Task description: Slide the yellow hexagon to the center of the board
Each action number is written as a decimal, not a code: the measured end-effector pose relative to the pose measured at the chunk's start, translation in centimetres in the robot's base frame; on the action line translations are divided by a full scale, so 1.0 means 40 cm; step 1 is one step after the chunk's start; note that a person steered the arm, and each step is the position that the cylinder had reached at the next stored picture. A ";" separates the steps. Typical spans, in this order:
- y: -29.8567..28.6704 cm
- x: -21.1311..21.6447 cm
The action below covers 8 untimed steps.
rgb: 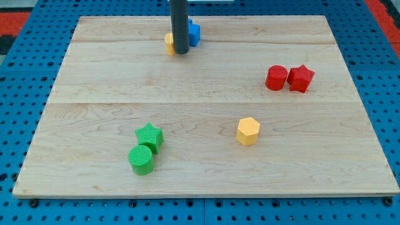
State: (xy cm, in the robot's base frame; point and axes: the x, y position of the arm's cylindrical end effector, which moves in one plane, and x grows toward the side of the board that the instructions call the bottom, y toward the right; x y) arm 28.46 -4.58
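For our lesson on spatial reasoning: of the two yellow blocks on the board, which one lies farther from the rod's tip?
The yellow hexagon, alone right of centre toward the view's bottom. The other yellow block sits right beside my tip near the view's top.

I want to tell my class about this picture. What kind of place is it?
Probably a robot lab test bench. A wooden board lies on a blue pegboard, small blocks like the yellow hexagon are scattered on it, and my tip stands near the view's top by a blue block.
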 end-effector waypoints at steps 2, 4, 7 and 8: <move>0.069 0.274; 0.482 0.582; 0.279 0.373; 0.286 0.405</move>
State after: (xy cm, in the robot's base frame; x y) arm 44.67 6.88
